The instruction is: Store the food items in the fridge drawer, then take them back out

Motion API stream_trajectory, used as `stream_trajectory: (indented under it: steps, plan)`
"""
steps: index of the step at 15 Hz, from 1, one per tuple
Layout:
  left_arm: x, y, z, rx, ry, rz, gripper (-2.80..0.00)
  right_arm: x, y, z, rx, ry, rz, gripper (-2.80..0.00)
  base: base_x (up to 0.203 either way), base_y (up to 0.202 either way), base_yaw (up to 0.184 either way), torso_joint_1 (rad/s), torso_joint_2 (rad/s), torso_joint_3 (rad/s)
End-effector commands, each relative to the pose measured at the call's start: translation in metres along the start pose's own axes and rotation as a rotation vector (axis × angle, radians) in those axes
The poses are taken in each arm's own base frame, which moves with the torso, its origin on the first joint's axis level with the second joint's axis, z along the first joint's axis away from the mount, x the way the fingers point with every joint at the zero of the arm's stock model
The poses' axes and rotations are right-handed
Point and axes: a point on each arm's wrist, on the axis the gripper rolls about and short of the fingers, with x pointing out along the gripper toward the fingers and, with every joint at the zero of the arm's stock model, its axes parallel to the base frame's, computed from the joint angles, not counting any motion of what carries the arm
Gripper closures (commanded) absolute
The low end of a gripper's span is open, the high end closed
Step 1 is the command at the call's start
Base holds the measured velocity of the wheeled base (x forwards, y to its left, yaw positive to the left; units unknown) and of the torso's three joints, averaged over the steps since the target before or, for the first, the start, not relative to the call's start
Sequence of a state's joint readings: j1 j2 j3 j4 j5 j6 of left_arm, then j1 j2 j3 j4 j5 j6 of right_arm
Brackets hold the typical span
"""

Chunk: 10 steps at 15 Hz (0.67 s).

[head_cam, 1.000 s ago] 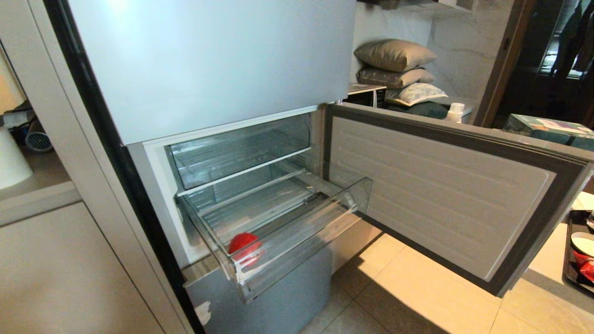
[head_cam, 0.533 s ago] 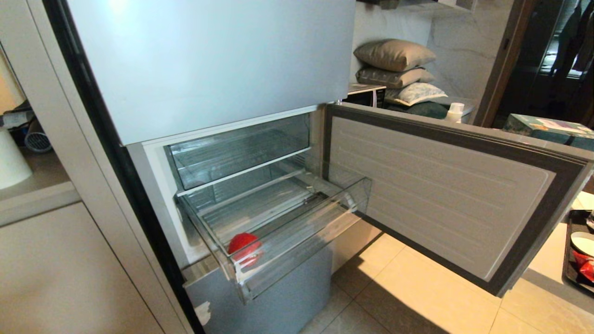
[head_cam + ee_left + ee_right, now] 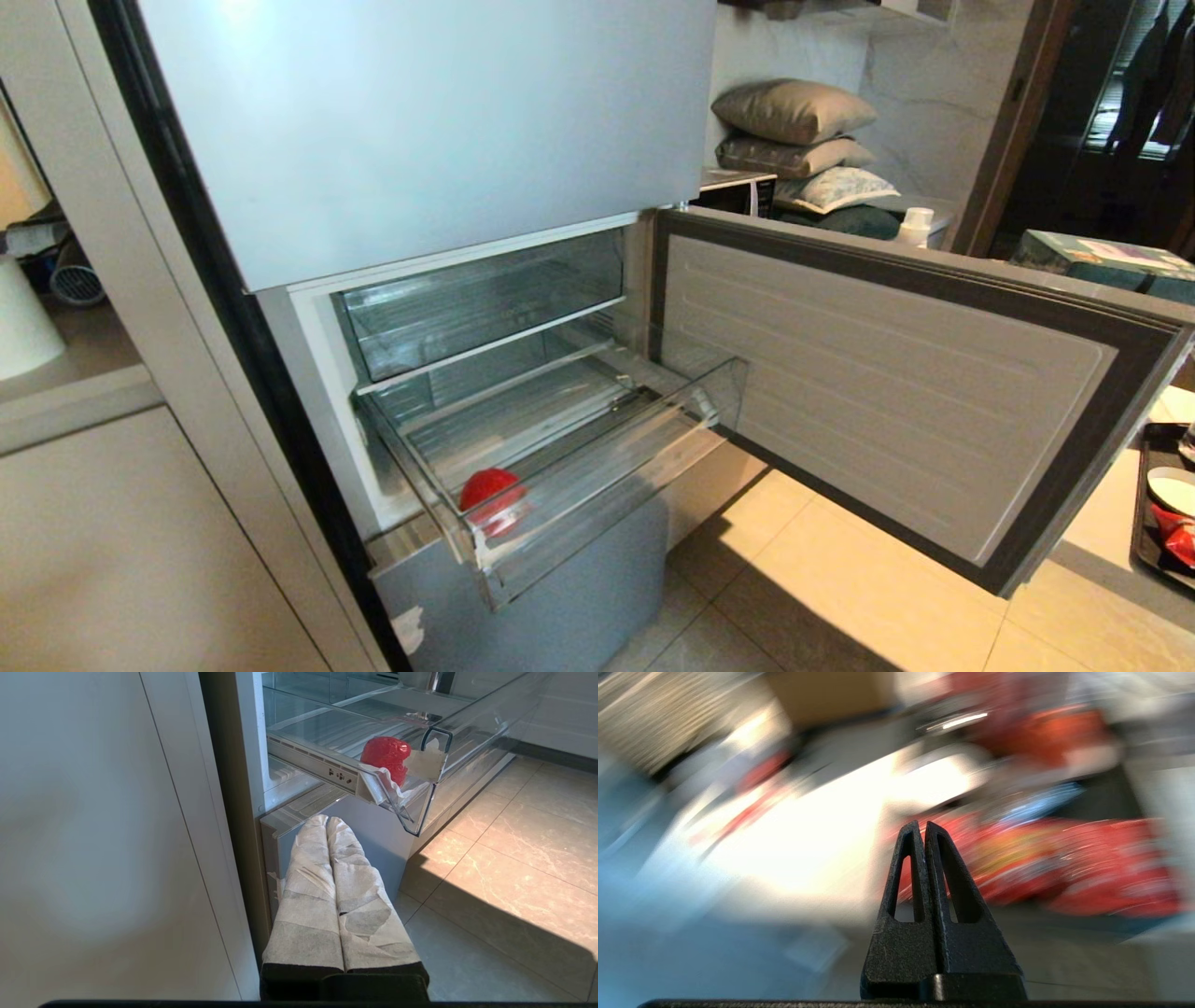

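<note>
The clear fridge drawer [image 3: 616, 467] stands pulled out of the fridge below a closed upper compartment. One round glossy red food item [image 3: 490, 490] lies in its near left corner, also seen in the left wrist view [image 3: 385, 756] behind the drawer's clear wall [image 3: 472, 737]. Another glossy red thing [image 3: 1178, 543] lies on a black tray at the far right edge. My left gripper [image 3: 326, 820], wrapped in white tape, hangs shut and empty low beside the fridge, under the drawer's corner. My right gripper [image 3: 923, 826] is shut on nothing, over a blurred surface with red shapes. Neither arm shows in the head view.
The lower fridge door [image 3: 896, 383] stands wide open to the right of the drawer. A black tray [image 3: 1146, 523] with a white bowl [image 3: 1174, 487] sits at the right edge. Pillows [image 3: 794, 131] are stacked behind. A tall cabinet panel [image 3: 112, 541] flanks the fridge on the left; tiled floor lies below.
</note>
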<state>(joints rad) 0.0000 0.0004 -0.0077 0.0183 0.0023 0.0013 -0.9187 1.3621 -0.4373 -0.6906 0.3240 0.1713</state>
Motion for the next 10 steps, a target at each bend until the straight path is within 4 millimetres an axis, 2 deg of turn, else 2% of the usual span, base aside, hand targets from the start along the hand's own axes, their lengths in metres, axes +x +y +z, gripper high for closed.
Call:
stream_trajectory:
  steps: [1, 3, 6, 10]
  plan:
    - [0.0, 0.0, 0.0, -0.001, -0.002, 0.001, 0.0, -0.074, 0.057, -0.029, -0.104, -0.078, 0.314, 0.0, 0.0, 0.0, 0.0, 0.0, 0.0, 0.0]
    - [0.0, 0.0, 0.0, -0.001, -0.002, 0.001, 0.0, -0.116, 0.068, -0.06, -0.149, -0.088, 0.524, 0.0, 0.0, 0.0, 0.0, 0.0, 0.0, 0.0]
    - [0.0, 0.0, 0.0, 0.0, -0.002, 0.001, 0.0, -0.158, 0.054, -0.092, -0.204, -0.131, 0.682, 0.0, 0.0, 0.0, 0.0, 0.0, 0.0, 0.0]
    - [0.0, 0.0, 0.0, 0.0, -0.002, 0.001, 0.0, -0.18, 0.022, -0.137, -0.356, -0.122, 0.628, 0.0, 0.0, 0.0, 0.0, 0.0, 0.0, 0.0]
